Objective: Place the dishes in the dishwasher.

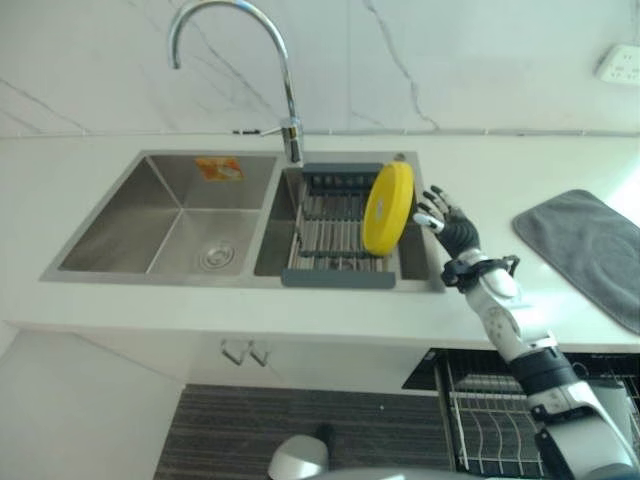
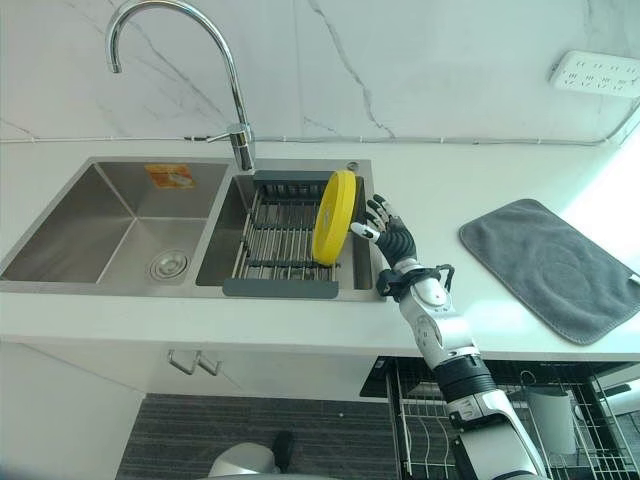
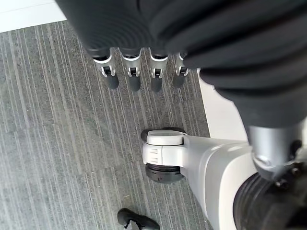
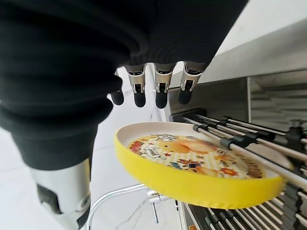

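A yellow plate (image 1: 388,208) stands on edge in the grey drying rack (image 1: 330,232) set in the right basin of the sink (image 1: 150,215). Its printed face (image 4: 192,153) shows in the right wrist view. My right hand (image 1: 450,226) is just right of the plate with its fingers (image 4: 160,93) straight and spread, a small gap between them and the rim. It holds nothing. My left hand hangs low over the grey carpet, fingers (image 3: 134,74) straight and free. The open dishwasher's wire rack (image 2: 430,425) shows below the counter at the lower right.
A tall curved tap (image 1: 287,100) rises behind the sink. A grey mat (image 1: 590,250) lies on the white counter at the right. The left basin has an orange sticker (image 1: 220,168) on its back wall. A wall socket (image 2: 598,72) sits at the upper right.
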